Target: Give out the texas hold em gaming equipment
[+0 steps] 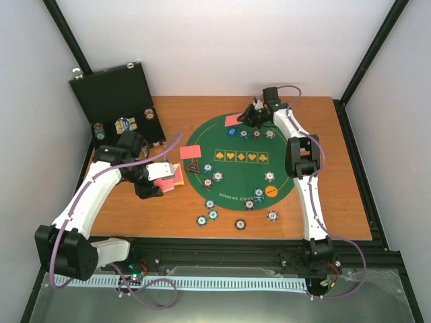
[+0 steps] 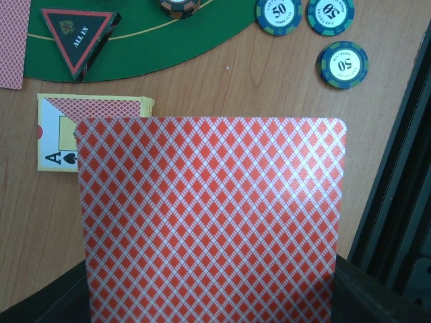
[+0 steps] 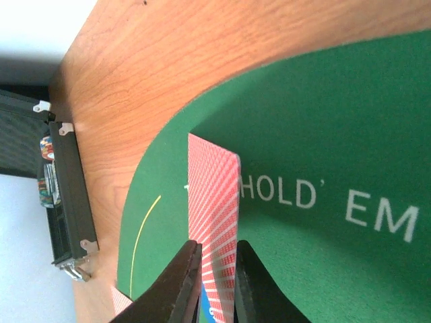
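My left gripper (image 1: 156,180) is shut on a red-backed card (image 2: 212,222), held above the wood left of the mat; the card hides its fingers in the left wrist view. Below it lies a yellow-edged card pack (image 2: 59,138) showing an ace. The black red-edged triangle marker (image 2: 79,37) sits on the mat's left rim, with another red-backed card (image 2: 13,40) beside it. My right gripper (image 3: 215,259) is shut on a red-backed card (image 3: 214,195), held on edge over the far part of the green mat (image 3: 323,121). A blue button (image 3: 205,304) shows below it.
Several striped chips lie on the mat and the near wood, three blue ones (image 2: 343,64) close to my left gripper. An orange button (image 1: 271,191) sits at the mat's near right. The open black case (image 1: 118,101) stands at the far left.
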You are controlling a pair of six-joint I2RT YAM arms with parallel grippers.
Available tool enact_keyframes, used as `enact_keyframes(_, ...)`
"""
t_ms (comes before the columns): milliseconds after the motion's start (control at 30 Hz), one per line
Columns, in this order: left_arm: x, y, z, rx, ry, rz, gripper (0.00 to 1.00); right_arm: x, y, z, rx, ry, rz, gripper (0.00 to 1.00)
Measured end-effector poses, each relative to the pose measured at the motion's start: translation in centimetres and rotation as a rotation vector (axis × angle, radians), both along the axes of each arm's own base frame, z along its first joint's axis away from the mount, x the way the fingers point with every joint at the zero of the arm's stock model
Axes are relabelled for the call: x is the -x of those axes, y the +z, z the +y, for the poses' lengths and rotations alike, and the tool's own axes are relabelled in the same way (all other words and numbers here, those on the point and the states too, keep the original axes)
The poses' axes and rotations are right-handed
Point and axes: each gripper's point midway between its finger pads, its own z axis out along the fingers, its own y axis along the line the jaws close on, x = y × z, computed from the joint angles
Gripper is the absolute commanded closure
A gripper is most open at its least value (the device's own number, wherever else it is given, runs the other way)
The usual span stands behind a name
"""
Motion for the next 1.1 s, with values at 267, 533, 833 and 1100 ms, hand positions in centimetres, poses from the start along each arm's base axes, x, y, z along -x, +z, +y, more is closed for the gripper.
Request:
enact_keyframes(267,0.3,0.2,0.1,0.0,0.0,-0.001,0.68,-0.8,0.9,-0.5,0.032,-0.015,-0.027,0.43)
enact_keyframes(533,0.5,0.2,0.1,-0.001,0.0,0.007,0.68,0.1,0.1,-1.7,0.116,-0.018,0.003,0.28)
enact_keyframes(833,0.5,0.4,0.0,0.005,0.001,-0.003,0.68,5.3,5.4,-4.6,0.235,-0.039,0.004,0.24)
enact_keyframes(1100,0.5,0.6,-0.3,0.031,0.02,0.003,0.7,18.2,15.5,0.4,0.094,0.075,-0.188,0.22)
